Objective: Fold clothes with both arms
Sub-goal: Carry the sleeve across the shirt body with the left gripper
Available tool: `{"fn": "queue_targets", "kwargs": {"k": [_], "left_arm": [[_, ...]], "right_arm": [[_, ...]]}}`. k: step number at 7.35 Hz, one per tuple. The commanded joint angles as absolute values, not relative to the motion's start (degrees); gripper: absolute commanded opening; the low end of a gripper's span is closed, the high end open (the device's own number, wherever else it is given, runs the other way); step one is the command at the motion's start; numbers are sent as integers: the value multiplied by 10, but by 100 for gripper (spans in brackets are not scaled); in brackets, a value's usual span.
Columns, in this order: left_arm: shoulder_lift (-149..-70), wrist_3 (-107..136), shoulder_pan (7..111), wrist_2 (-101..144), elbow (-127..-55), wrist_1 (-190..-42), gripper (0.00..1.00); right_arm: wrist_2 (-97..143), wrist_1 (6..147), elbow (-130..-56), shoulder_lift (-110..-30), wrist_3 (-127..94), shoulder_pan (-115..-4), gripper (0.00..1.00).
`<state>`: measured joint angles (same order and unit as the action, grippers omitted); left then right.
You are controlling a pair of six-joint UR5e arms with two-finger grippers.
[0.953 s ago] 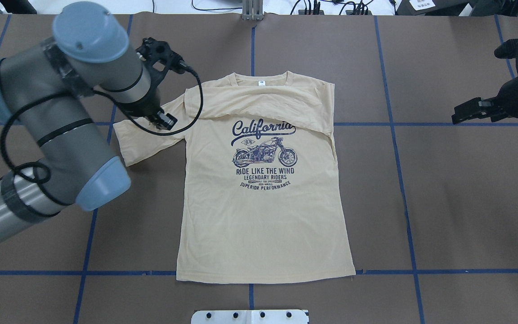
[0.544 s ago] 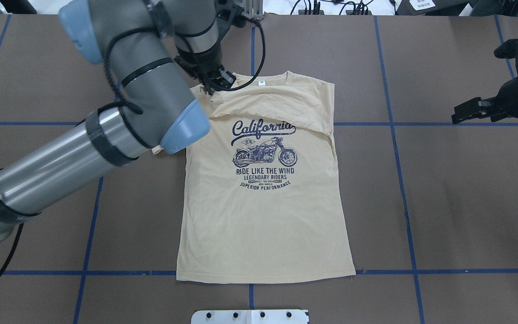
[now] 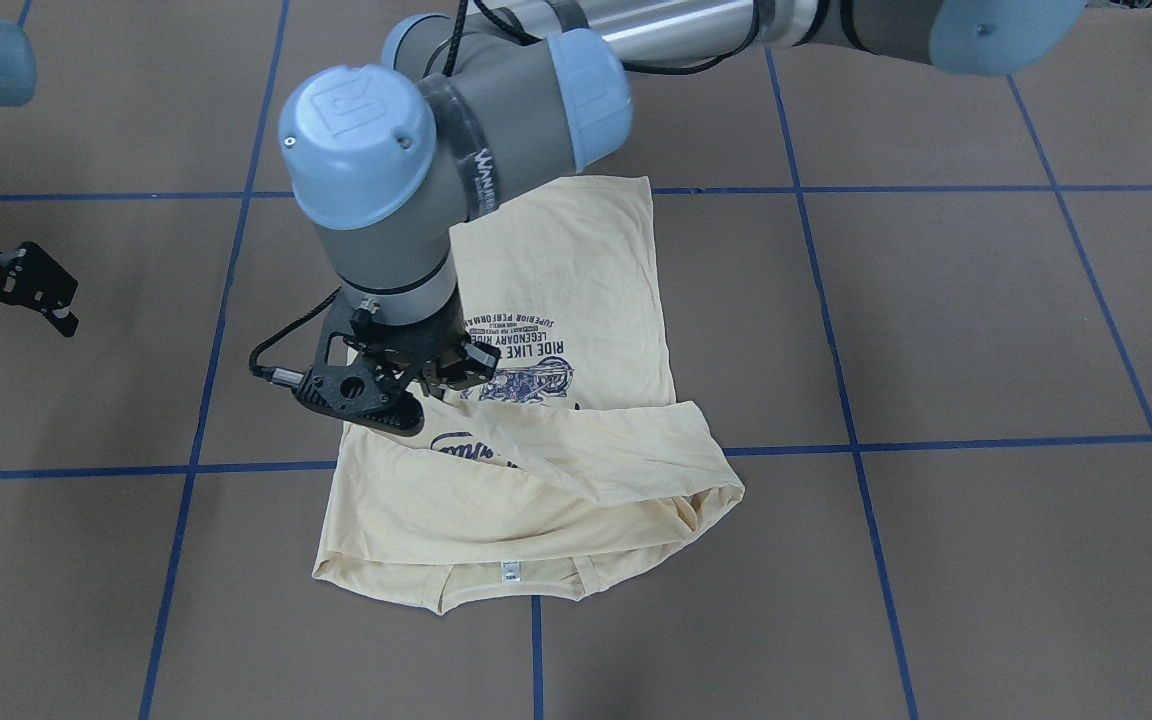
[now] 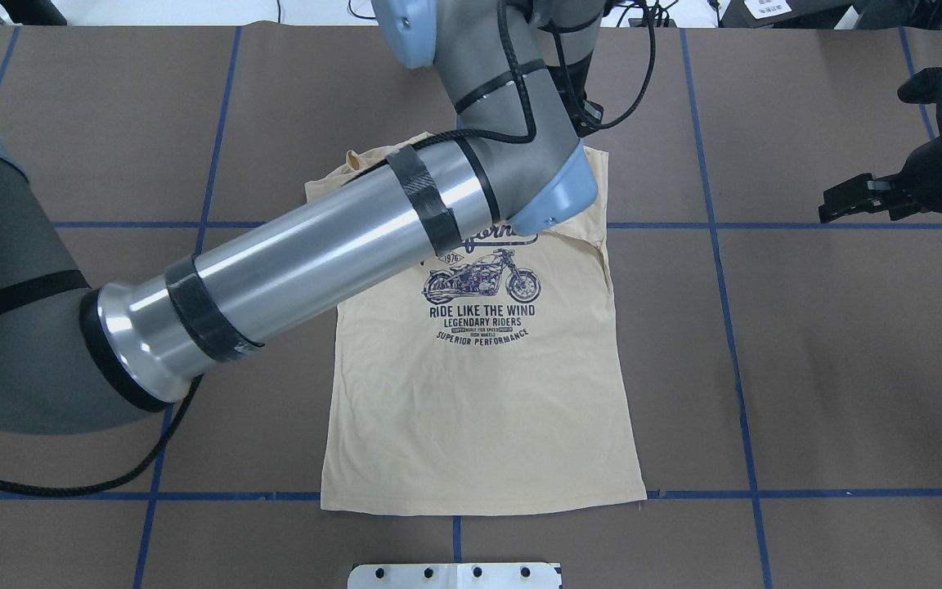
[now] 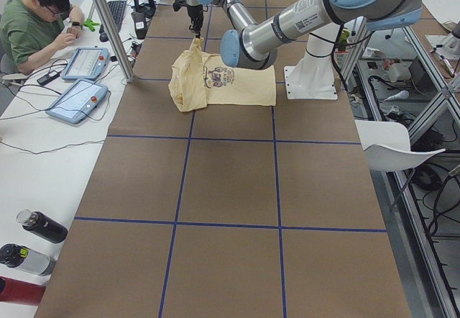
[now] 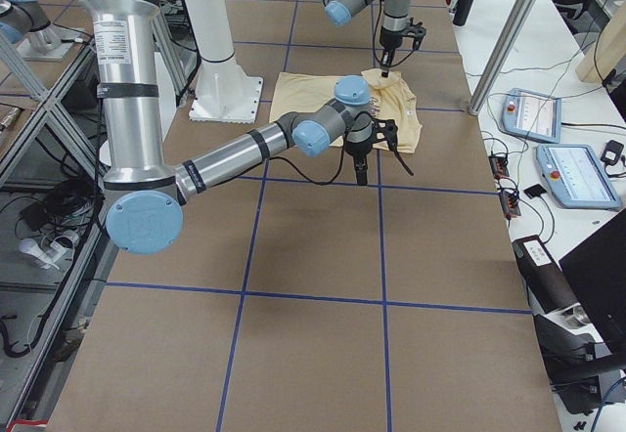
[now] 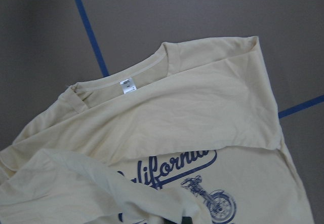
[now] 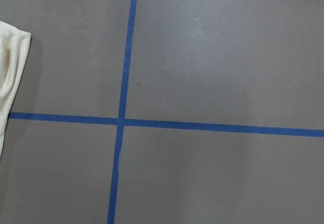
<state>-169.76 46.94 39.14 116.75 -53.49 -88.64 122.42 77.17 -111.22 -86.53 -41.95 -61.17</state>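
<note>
The cream-yellow T-shirt (image 4: 479, 393) lies print-up on the brown table, its collar at the far edge. My left arm reaches across its chest. In the front view my left gripper (image 3: 446, 385) is shut on the shirt's left sleeve (image 3: 616, 445) and holds it high over the "California" print. The sleeve drapes across the chest from the shoulder. The left wrist view shows the collar and white neck tag (image 7: 128, 86), with a raised fold of cloth at lower left. My right gripper (image 4: 855, 196) is open and empty, well off the shirt's right side.
Blue tape lines (image 4: 733, 343) grid the table. A white mounting plate (image 4: 455, 575) sits at the near edge. In the left side view an operator (image 5: 32, 16) sits with tablets (image 5: 75, 101), and bottles (image 5: 39, 228) lie on the white bench.
My left arm has swung from the shirt's left side across to its right shoulder, pulling the left sleeve over the chest. The right arm has not moved.
</note>
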Motion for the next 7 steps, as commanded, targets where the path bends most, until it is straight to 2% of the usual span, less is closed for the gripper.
{"fn": "queue_targets", "kwargs": {"k": [1,4,5,7], "left_arm": [[-1716,587,346,1116,-492,-946,100],[-1704,551,348,1111,-519,-958,100],[-1661,535,349,1111,-579,-950,100],[-1528,498,350,1112,-751,-918,100]], "right_arm": [[1224,772,-1112,-864,-420,-612,99],[1223,772,-1111,-863,-421,-610,99],[1223,770,-1113,-859,-459,-608,99],[1203,767,-1127,-822,-600,-547,100]]}}
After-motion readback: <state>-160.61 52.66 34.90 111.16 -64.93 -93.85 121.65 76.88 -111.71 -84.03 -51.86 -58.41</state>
